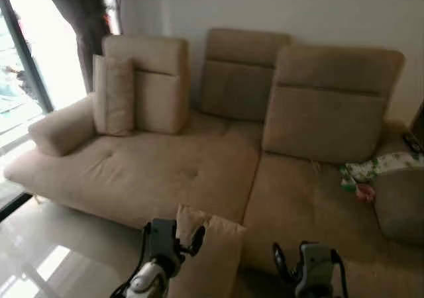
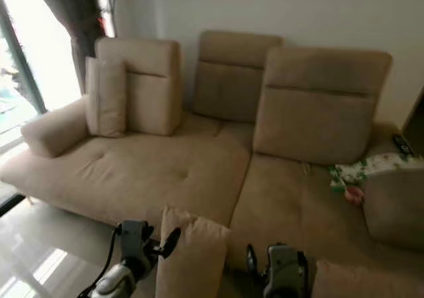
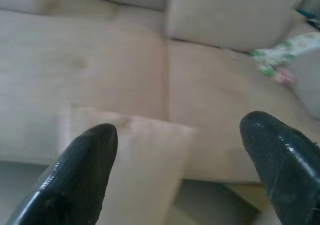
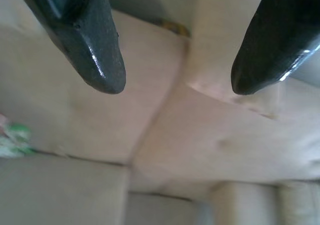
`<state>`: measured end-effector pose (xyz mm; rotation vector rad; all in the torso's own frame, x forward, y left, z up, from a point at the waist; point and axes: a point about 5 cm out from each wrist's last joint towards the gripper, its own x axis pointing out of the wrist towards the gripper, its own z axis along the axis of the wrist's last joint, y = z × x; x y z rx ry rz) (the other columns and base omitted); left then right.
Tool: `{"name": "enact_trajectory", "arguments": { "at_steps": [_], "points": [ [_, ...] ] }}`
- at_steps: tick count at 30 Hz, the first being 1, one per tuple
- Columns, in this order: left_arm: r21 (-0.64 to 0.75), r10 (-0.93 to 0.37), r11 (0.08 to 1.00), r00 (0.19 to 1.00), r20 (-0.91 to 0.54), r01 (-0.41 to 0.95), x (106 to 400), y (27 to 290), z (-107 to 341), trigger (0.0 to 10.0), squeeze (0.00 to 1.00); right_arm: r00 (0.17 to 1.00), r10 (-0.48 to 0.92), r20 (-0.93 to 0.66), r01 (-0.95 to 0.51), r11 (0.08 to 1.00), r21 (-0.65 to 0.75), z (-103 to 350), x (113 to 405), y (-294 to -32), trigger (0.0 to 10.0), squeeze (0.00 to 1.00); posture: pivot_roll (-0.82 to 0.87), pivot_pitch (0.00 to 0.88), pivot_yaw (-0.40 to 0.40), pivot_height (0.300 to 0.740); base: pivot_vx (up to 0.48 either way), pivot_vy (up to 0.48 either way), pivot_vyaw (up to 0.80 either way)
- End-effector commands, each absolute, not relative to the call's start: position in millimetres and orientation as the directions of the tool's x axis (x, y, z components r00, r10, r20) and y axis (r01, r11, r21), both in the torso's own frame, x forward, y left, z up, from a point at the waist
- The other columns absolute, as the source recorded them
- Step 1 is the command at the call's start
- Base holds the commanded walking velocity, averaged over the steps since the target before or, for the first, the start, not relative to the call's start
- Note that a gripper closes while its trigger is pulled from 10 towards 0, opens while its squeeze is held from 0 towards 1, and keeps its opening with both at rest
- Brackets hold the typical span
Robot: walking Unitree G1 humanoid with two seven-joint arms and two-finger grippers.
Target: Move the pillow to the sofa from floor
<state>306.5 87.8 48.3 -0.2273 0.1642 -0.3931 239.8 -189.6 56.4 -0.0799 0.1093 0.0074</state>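
Standing upright at the sofa [image 1: 165, 172] front edge, pillow [image 1: 209, 258] between both hands; left hand [image 1: 189, 235] open, just beside its top corner, nearer; right hand [image 1: 281, 261] open, further off to its right side

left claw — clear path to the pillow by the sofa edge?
Probably yes. The left claw is open and sits right beside the pillow, which stands upright against the sofa front. The left wrist view shows the pillow between the fingers, nothing in between.
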Motion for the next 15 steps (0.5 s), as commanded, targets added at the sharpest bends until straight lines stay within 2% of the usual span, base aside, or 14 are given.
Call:
{"name": "enact_trajectory", "arguments": {
  "at_steps": [1,3,15],
  "points": [
    [-0.241,-0.386,0.905,0.914,-0.123,0.35,305.3,94.4,46.0,10.0,0.0,0.995,0.017,-0.103,-0.024,0.997,-0.07,56.8,240.4,-186.0,10.0,0.0,0.12,0.0,0.048,0.74,0.0,0.0,-0.59],
    [-0.24,-0.385,0.906,0.914,-0.123,0.349,304.9,94.6,45.8,10.0,0.0,0.995,0.021,-0.1,-0.028,0.997,-0.069,57.0,240.2,-185.3,10.0,0.0,0.12,0.0,0.048,0.74,0.0,0.0,-0.52],
    [-0.25,-0.385,0.904,0.914,-0.128,0.346,303.1,96.0,44.7,10.0,0.0,0.995,0.031,-0.091,-0.036,0.997,-0.061,57.3,238.0,-182.2,10.0,0.0,0.12,0.0,0.054,0.74,0.0,0.0,0.0]
  ]
}}
